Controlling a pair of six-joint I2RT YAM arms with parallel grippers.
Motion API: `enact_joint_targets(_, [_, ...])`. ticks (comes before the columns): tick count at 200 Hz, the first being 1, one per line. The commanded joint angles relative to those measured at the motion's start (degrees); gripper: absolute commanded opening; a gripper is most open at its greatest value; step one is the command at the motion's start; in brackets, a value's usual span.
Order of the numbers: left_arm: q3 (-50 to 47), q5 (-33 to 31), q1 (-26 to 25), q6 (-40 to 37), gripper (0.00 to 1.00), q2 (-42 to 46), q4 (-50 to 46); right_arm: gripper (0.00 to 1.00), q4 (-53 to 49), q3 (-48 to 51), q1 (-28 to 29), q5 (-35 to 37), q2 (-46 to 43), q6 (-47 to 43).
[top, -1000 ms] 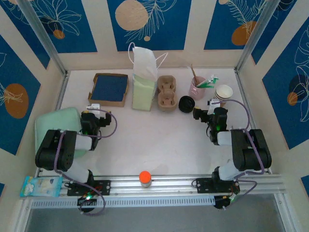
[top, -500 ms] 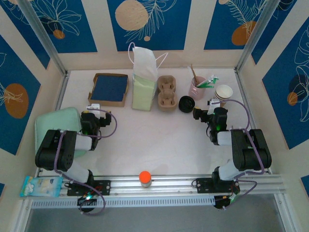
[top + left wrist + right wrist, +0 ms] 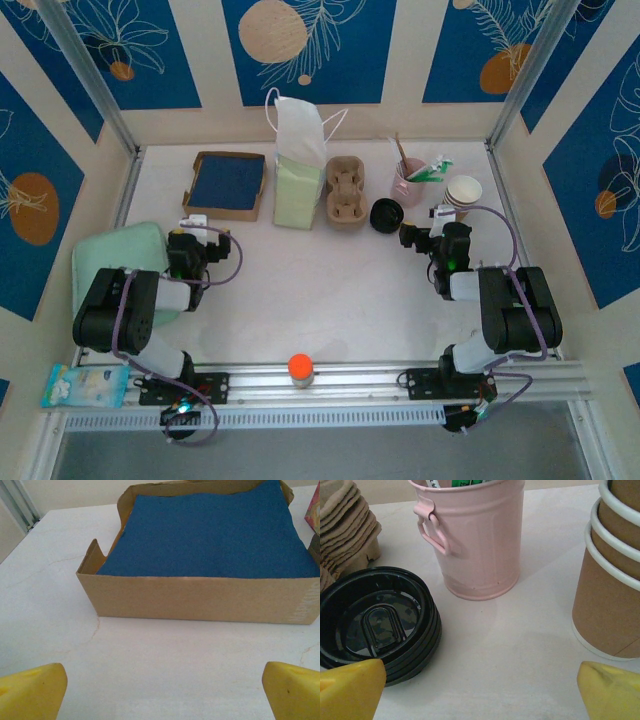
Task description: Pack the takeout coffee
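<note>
Bright, even, diffuse light throughout; worktop [image 3: 320, 290] near washed out, no hard glare. Soft short shadows under pink pail [image 3: 480, 540] and cardboard tray [image 3: 200, 597]. Wrist views sharp mid-frame, yellow tool fingertips [image 3: 30, 692] soft at bottom corners.

Both arms are wearing bulky black joint housings, and the left arm [image 3: 115, 310] and the right arm [image 3: 515, 310] are each showing a pale link near the base. Lilac-grey cables [image 3: 238, 262] are looping off the wrists. A small green light [image 3: 451, 265] is glowing on the right wrist. Blunt yellow fingertips [image 3: 32, 692] are capping the left gripper [image 3: 162, 692] and the right gripper [image 3: 480, 692] alike.
</note>
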State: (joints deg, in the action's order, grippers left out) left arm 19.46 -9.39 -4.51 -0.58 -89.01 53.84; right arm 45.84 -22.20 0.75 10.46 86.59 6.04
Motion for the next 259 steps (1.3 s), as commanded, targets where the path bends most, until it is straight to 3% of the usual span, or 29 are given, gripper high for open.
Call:
enact_joint_targets(1, [1.2, 1.0, 0.2, -0.7, 1.0, -0.7, 1.8, 0.99, 1.5, -1.1, 0.3, -0.4, 0.7, 0.6])
enact_joint_targets(23, [2.3, 6.3, 0.2, -2.4, 1.0, -0.7, -0.4, 0.99, 1.4, -1.1, 0.3, -0.4, 0.7, 0.5])
enact_joint_targets(85, [2.8, 7.6, 0.9, -2.0, 1.0, -0.8, -1.2, 0.99, 1.3, -1.2, 0.2, -0.5, 0.7, 0.7])
enact_joint_targets(134, [2.2, 5.2, 0.8, -1.7, 1.0, -0.6, -0.1, 0.99, 1.3, -1.1, 0.2, -0.5, 0.7, 0.6])
enact_joint_targets(149, [1.4, 1.5, -1.1, -2.7, 1.0, 2.2, -0.8, 0.99, 1.4, -1.3, 0.2, -0.6, 0.4, 0.5])
enact_joint_targets(164, [3.0, -7.5, -4.6, -3.3, 1.0, 8.4, -10.1, 0.99, -6.5, -3.5, 2.2, -0.3, -3.9, -1.8])
enact_joint_targets(184, [8.4, -13.1, -5.2, 3.1, 1.0, 15.8, -27.7, 0.99, -19.5, -7.9, 6.8, 3.9, -11.9, -4.8])
enact_joint_targets(202, [11.9, -15.9, -5.2, 8.7, 1.0, 19.0, -37.7, 0.99, -19.8, -7.4, 11.4, 3.5, -18.9, -9.7])
enact_joint_targets(219, [15.7, -14.5, -5.2, 13.7, 1.0, 21.2, -47.7, 0.99, -20.7, -6.9, 14.7, 2.9, -26.3, -11.7])
enact_joint_targets(236, [19.2, -10.4, -5.2, 20.4, 1.0, 23.3, -56.8, 0.99, -25.9, -7.2, 14.2, 2.9, -33.4, -2.7])
enact_joint_targets(251, [19.0, -2.8, -5.0, 25.6, 1.0, 24.7, -57.9, 0.99, -43.6, -8.1, 11.0, 9.7, -38.8, 23.7])
enact_joint_targets(259, [18.5, 4.6, -4.9, 25.4, 1.0, 25.1, -57.1, 0.99, -49.1, -7.9, 7.7, 7.4, -41.2, 28.6])
